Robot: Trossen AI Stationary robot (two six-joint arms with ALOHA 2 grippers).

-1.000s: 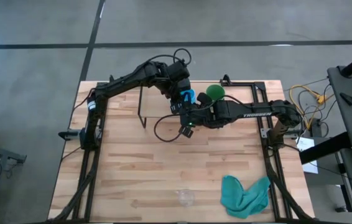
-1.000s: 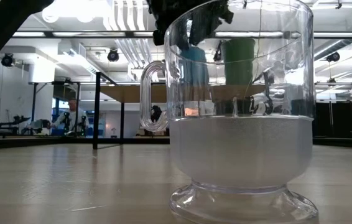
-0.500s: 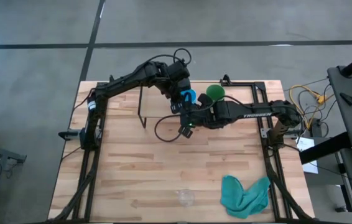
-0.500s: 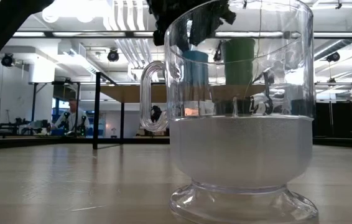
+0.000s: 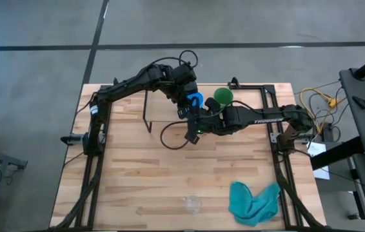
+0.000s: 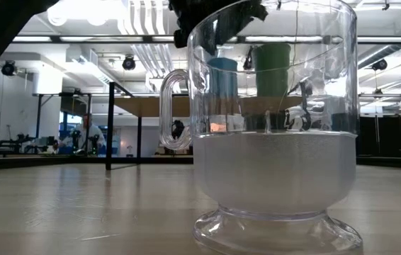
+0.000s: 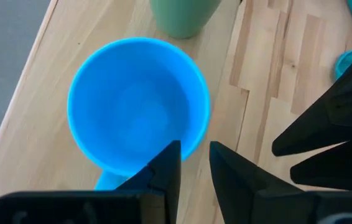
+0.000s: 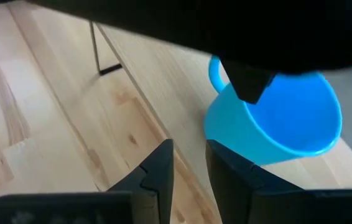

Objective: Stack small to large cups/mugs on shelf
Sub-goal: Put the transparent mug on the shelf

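- Blue mug (image 5: 195, 98) stands upright on the shelf (image 5: 163, 106), a narrow light board on thin black wire legs along the far side of the table (image 5: 137, 180).
- Green cup (image 5: 223, 95) is on the same board, just beside the blue mug on the right arm's side; the two are close, and whether they touch is not clear from the high view.
- Left wrist view looks straight down into the blue mug (image 7: 137, 109): open mouth up, handle near the camera, with the green cup (image 7: 183, 15) next to it on the board.
- Left gripper (image 5: 186, 103) is over the shelf right at the blue mug. Its fingers (image 7: 166, 174) show only a narrow gap, with the tips at the mug's rim. Cannot tell if they pinch the rim.
- Right gripper (image 5: 193, 129) is up high, just in front of the shelf on the near side, near the blue mug. Its fingers (image 8: 157, 165) are close together, with only a slim gap and nothing between them.
- Right wrist view shows the blue mug (image 8: 275, 124) on the board edge, the left arm's dark body across the top, and a black shelf leg behind.
- Clear glass cup (image 5: 192, 204) is far from the shelf, near the table's front edge; it fills the low view (image 6: 271, 120), upright on its foot.
- Teal cloth (image 5: 253, 201) lies bunched near the glass cup, at the front right of the table.
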